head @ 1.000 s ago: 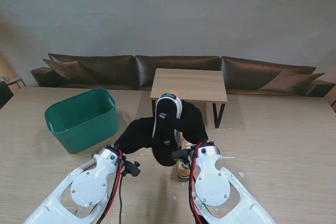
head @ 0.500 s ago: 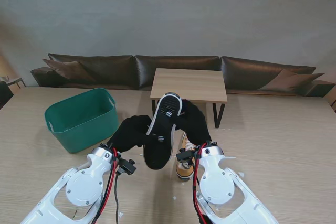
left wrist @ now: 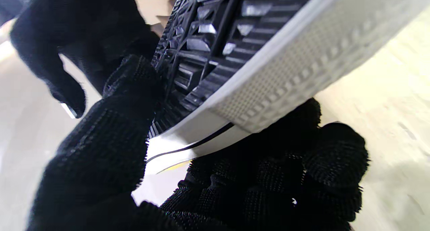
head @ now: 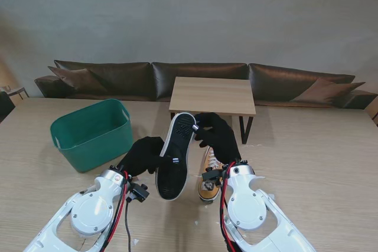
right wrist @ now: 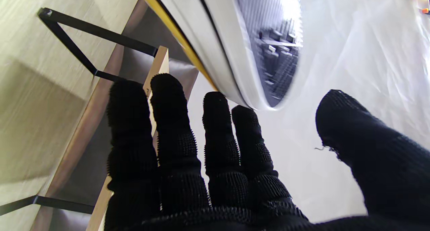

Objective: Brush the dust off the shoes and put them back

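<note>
My left hand [head: 143, 155] in a black glove is shut on a shoe [head: 175, 157] held off the table, its black sole and white rim turned toward me. The left wrist view shows the thumb [left wrist: 111, 130] pressed on the tread of the shoe [left wrist: 235, 39] and the other fingers curled under its rim. My right hand [head: 219, 137] is open beside the heel, with spread fingertips [right wrist: 215, 103] at the rim of the shoe [right wrist: 215, 39]. A second, tan shoe [head: 208, 182] lies on the table, partly hidden behind my right wrist. No brush is visible.
A green basket [head: 91, 134] stands at the left. A small wooden table with black legs [head: 214, 95] stands just beyond the hands, and a dark sofa [head: 118, 78] runs along the far side. Small white specks [head: 270, 196] lie on the tabletop at the right.
The held shoe has come down and nearer to me, its toe swinging to the left. The right hand has come off the shoe and now sits open by the heel.
</note>
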Available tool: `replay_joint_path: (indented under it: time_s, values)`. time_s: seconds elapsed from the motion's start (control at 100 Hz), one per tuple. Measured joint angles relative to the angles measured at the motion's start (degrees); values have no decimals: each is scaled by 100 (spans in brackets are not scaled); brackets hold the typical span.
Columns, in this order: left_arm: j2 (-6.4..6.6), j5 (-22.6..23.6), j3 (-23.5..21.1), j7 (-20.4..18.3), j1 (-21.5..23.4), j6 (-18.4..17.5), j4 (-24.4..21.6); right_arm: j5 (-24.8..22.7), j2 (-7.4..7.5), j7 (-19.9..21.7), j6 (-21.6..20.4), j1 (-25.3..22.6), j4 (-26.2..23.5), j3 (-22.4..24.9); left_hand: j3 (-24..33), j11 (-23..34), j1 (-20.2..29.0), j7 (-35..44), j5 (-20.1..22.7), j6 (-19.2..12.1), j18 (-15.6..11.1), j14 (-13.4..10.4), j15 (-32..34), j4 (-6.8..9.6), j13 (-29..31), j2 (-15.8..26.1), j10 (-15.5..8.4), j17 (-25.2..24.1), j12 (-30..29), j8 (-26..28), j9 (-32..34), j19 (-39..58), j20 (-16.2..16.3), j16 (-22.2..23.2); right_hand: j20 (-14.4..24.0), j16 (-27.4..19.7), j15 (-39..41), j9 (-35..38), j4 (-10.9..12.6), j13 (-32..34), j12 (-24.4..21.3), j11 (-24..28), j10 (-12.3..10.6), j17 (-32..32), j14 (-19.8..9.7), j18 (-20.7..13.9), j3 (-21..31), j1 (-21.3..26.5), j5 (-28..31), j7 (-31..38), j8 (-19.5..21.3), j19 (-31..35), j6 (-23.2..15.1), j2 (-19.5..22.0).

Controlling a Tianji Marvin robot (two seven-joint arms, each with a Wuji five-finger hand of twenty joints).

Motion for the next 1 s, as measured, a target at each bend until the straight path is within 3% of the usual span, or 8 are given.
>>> replay_joint_path:
  time_s: [0.19, 0.44, 0.79, 1.0]
  values:
    - [96, 220, -167, -426, 181, 511, -140, -5, -6, -52, 0, 1, 54, 73, 44, 13, 5, 0, 1, 36, 5, -19, 191, 1, 3, 65, 18, 60, 46, -44, 8, 10, -2, 3, 9, -1, 22, 17, 0, -1, -26, 59, 2, 0, 6, 33, -2, 0, -65, 99, -51, -29, -11, 113]
    - [154, 467, -111, -415, 239, 1001, -62, -11, -3, -42, -15, -10, 165, 179, 49, 14, 5, 0, 2, 37, 6, -30, 220, 1, 5, 65, 18, 105, 46, -49, 9, 10, -57, 3, 113, -9, 62, 17, 0, -84, -46, 61, 5, 0, 15, 35, -2, 0, -65, 99, -93, -36, -11, 113]
    - [213, 732, 632, -647, -626, 1482, 919, 92, 21, 40, -91, -73, 292, 304, 50, 45, 5, 0, 2, 37, 3, -52, 424, 1, 7, 67, 18, 124, 94, -68, 9, 196, -58, 3, 148, -9, 72, 17, 0, -84, -48, 62, 6, 0, 34, 41, -2, -1, -65, 99, -102, -96, -11, 113]
    - [128, 701, 1053, -451, -1194, 1722, 1410, 185, 24, 87, -132, -83, 378, 354, 51, 49, 5, 0, 2, 37, -15, -76, 460, 1, 7, 78, 18, 126, 100, -104, 6, 205, 19, 4, 152, -9, 76, 17, 0, -84, -49, 62, 23, 0, 70, 45, -3, -1, -65, 99, -105, -96, -11, 113]
